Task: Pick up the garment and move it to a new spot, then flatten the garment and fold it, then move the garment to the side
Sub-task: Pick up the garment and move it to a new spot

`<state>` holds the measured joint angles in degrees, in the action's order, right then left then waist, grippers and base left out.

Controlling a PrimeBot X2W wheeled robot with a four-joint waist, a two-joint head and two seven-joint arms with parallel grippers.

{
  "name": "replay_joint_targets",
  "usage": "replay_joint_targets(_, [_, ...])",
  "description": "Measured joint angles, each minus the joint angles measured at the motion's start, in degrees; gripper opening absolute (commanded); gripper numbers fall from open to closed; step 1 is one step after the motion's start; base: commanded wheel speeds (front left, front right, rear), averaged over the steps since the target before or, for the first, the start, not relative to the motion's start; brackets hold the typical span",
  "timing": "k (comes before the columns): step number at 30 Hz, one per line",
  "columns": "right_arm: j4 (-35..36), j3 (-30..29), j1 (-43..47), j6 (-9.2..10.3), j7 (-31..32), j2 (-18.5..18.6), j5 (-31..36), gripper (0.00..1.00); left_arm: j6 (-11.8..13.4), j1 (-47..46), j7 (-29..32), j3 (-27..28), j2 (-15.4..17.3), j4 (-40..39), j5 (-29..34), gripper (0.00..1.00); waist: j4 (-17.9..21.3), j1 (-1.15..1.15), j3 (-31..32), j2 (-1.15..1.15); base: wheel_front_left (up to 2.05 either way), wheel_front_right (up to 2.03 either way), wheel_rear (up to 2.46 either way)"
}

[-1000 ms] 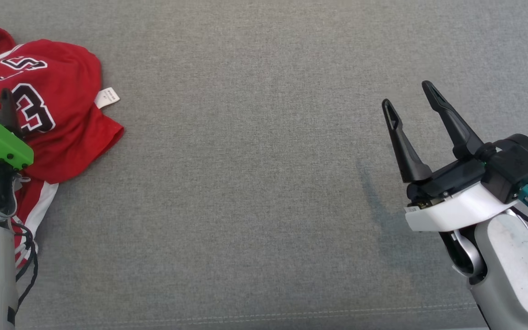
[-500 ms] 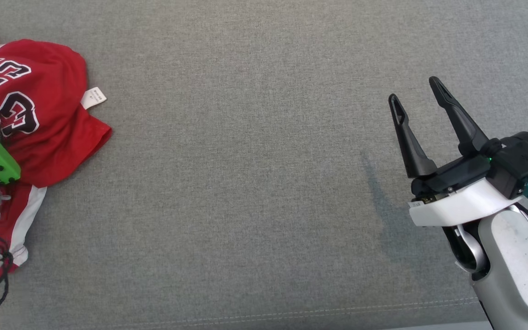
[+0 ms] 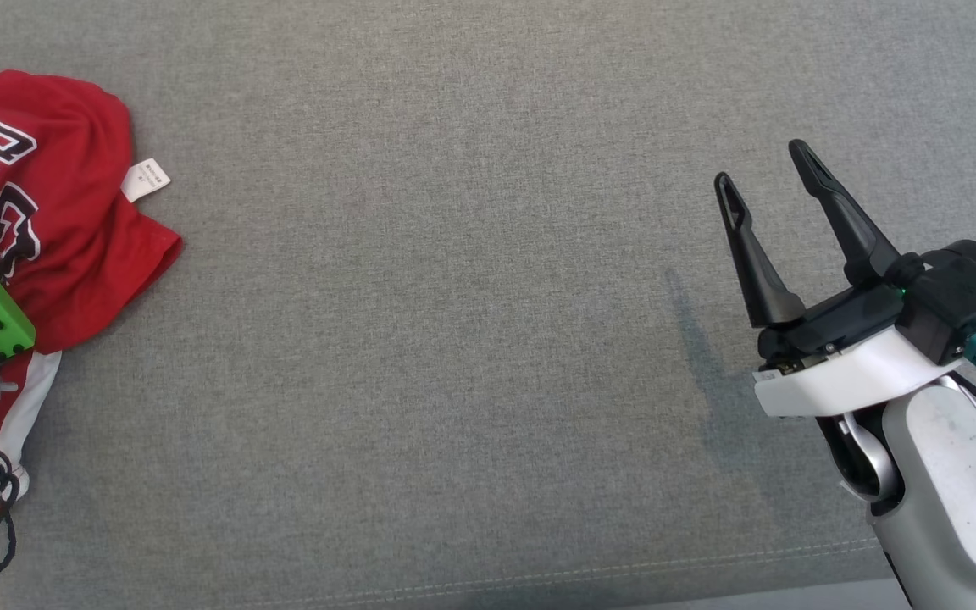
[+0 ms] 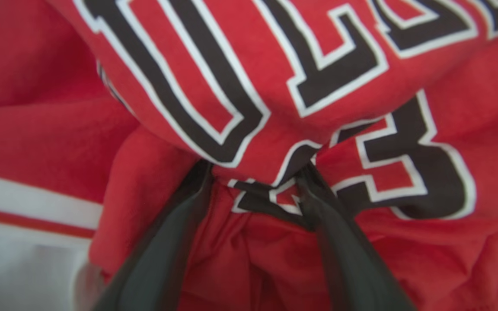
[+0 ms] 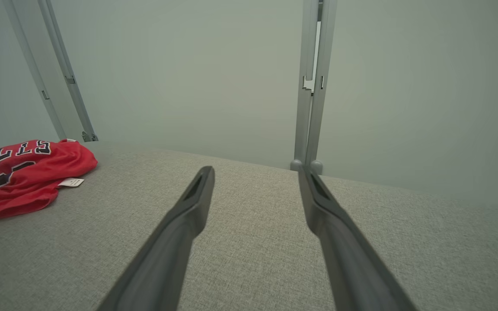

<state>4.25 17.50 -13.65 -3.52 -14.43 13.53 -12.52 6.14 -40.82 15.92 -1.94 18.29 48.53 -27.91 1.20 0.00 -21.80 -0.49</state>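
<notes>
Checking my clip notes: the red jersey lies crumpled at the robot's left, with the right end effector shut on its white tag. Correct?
No: the head view shows the right end effector open and empty, well apart from the jersey and its white tag.

1. Head view: high overhead, facing steeply down on the grey woven fabric surface (image 3: 454,339), whose near edge lies at the bottom.
2. Left wrist view: very close on the red jersey with black-and-white lettering (image 4: 275,65), partly blurred.
3. Right wrist view: low, facing along the surface to its far edge and the pale wall panels (image 5: 188,77); shares jersey and surface with the head view.
</notes>
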Motion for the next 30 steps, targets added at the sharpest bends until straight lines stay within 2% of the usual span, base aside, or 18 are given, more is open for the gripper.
replay_joint_targets(9, [-1.01,-0.2,-0.01,0.0,0.0,-0.19,0.08,1.0,-0.47,-2.07,-5.43,-2.85,-0.24,-0.35,2.4,0.0,-0.27,0.0,1.25,0.0,0.0,0.0,0.0])
replay_joint_targets(19, [-2.22,-0.08,0.03,-0.08,-0.01,-1.36,0.04,1.0,-3.93,-5.64,-13.5,-7.79,-2.31,-5.05,6.98,0.0,-1.18,0.0,4.64,0.0,0.0,0.0,0.0])
replay_joint_targets(23, [-2.63,-0.05,0.04,-0.09,-0.01,-2.33,-0.14,1.0,-5.14,-6.49,-14.6,-9.15,-3.23,-6.23,7.25,0.0,-1.27,0.0,6.02,0.0,0.0,0.0,0.0])
replay_joint_targets(30, [-3.42,-0.34,0.19,-0.15,-0.01,-4.19,-0.64,1.0,-8.72,-8.87,-16.22,-12.37,-5.42,-9.96,7.99,0.0,-0.47,0.0,9.62,0.0,0.0,0.0,0.0])
